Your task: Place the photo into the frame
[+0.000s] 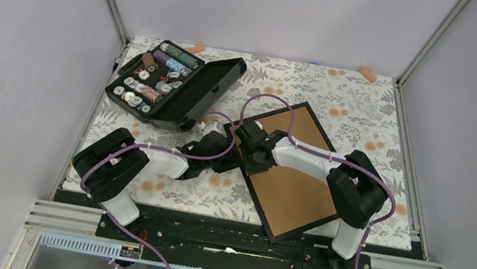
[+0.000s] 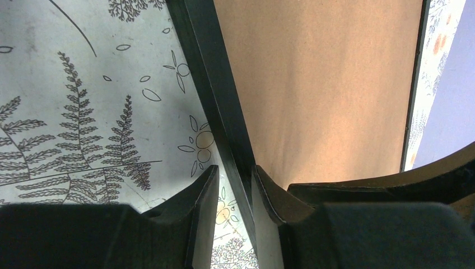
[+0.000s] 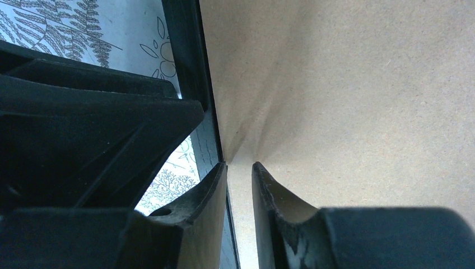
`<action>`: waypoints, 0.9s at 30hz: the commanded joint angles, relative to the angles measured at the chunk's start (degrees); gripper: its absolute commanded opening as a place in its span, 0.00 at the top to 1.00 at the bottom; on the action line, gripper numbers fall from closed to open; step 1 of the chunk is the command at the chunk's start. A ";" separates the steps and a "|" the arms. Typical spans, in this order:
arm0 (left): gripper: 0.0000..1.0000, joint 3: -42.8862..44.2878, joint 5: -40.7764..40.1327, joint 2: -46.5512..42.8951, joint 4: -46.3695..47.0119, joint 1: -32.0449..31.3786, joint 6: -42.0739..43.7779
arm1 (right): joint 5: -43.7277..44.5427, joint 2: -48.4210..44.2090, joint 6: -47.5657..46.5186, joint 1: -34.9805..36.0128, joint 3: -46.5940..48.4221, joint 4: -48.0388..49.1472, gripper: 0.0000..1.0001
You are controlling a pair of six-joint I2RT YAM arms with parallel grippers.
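The frame [image 1: 300, 231] lies face down right of centre on the floral cloth, its brown board back [image 1: 296, 183] facing up. The photo is not in view. My left gripper [image 1: 228, 149] is at the frame's left edge. In the left wrist view it [image 2: 234, 174] is open and straddles the black rail [image 2: 215, 84]; the right finger [image 2: 266, 196] touches the rail and the left finger stands apart from it. My right gripper [image 1: 249, 149] is just beside it, over the same edge. In the right wrist view it [image 3: 240, 168] is narrowly open over the seam between rail [image 3: 182, 33] and board [image 3: 347, 101].
An open black case of thread spools [image 1: 171, 84] stands at the back left. Two small orange pieces [image 1: 195, 48] [image 1: 368, 74] lie along the back edge. The two wrists are nearly touching at the frame's left edge. Metal posts and grey walls bound the table.
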 commanded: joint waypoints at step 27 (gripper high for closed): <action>0.71 -2.09 -3.73 0.72 -6.27 0.26 -1.35 | 0.46 1.91 0.70 0.94 -4.57 -2.23 0.65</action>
